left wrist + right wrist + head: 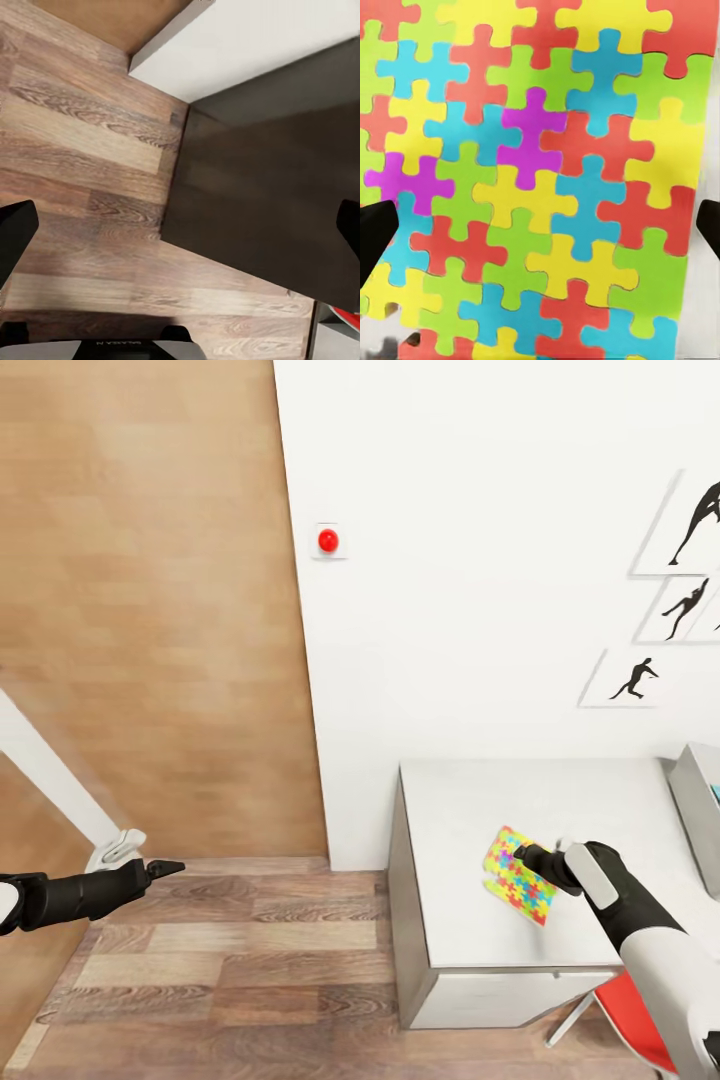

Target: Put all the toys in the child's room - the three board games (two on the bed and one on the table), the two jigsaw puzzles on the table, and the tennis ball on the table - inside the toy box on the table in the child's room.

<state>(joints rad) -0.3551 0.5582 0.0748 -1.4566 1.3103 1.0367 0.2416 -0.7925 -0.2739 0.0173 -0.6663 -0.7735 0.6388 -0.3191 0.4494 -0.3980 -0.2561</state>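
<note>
**Right gripper poised at jigsaw puzzle on table; left gripper idle over floor**

The right gripper is seen directly at the near edge of a jigsaw puzzle, which lies on the pale table and appears slightly tilted. In the right wrist view, the puzzle is presented immediately ahead of the gripper, with red, yellow, green, blue and magenta interlocking pieces. The two dark fingertips are observed spread wide, one at each side of the sheet. Whether the sheet is touched by them cannot be told; nothing is seen clamped between the fingers.

Beyond the right gripper, towards the far right end of the table, part of a light grey toy box is recorded, with a glimpse of blue at its inner edge.

The left gripper is held out well apart from the table, above the wood plank floor. In the left wrist view its fingertips are noted wide apart with nothing between them; the floor and a dark side panel are seen ahead of it.

Silhouette pictures and a red button are noted on the white wall.
</note>
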